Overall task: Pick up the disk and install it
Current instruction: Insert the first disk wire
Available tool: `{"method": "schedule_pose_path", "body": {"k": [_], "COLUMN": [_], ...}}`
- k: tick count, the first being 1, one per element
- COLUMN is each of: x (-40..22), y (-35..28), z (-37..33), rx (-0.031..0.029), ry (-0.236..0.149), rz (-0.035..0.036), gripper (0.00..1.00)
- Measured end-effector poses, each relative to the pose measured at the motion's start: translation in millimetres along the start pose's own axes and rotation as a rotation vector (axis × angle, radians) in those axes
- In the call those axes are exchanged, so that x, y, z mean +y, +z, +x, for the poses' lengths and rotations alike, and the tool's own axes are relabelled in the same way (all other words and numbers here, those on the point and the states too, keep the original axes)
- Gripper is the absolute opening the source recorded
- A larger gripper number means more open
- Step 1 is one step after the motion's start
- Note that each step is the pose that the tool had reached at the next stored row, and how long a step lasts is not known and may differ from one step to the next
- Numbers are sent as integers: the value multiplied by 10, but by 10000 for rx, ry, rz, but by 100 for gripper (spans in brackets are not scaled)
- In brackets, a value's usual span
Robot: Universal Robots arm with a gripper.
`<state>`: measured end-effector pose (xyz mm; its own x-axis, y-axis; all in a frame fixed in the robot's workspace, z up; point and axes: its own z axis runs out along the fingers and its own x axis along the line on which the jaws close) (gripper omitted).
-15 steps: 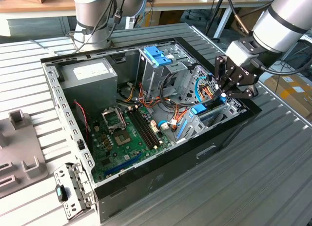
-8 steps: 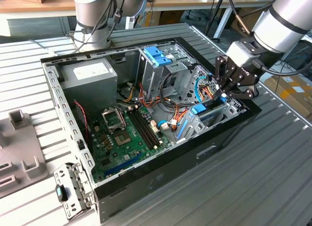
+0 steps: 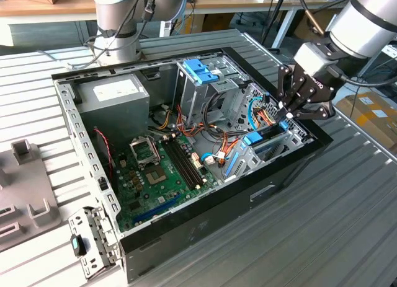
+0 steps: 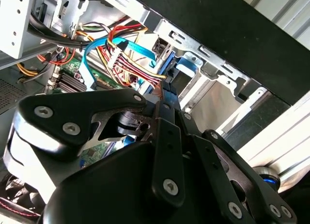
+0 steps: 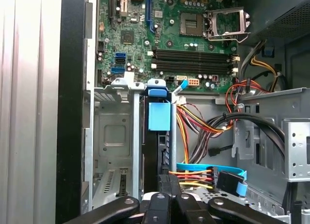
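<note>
the gripper (image 3: 286, 113) hangs over the drive cage (image 3: 273, 141) at the corner of the open case (image 3: 205, 231) on the exterior view's right, tips down among the cables (image 3: 263, 113). in the first wrist view the disk (image 5: 160, 137) stands on edge in a slot of the cage, its blue rail (image 5: 160, 116) facing up, with the empty bay (image 5: 112, 137) just beside it and the motherboard (image 5: 179, 35) beyond. the fingers (image 5: 167, 185) look drawn together at the disk's near edge, and they are shut too far to be holding it. judging from this, the step in hand is the install: the disk is already partly in its slot and being seated. the next move calls for a straight push along the slot, keeping the rails square and the blue ribbon (image 5: 213, 168) and coloured wires clear of the fingers.
</note>
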<state>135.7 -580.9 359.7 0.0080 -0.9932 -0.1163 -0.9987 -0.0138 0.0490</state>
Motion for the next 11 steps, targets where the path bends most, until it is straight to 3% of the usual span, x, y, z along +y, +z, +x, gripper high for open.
{"method": "schedule_pose_path", "body": {"k": [11], "x": [-19], "y": [-150], "z": [-17], "rx": [0], "ry": [-1], "rz": [0], "gripper": [11]}}
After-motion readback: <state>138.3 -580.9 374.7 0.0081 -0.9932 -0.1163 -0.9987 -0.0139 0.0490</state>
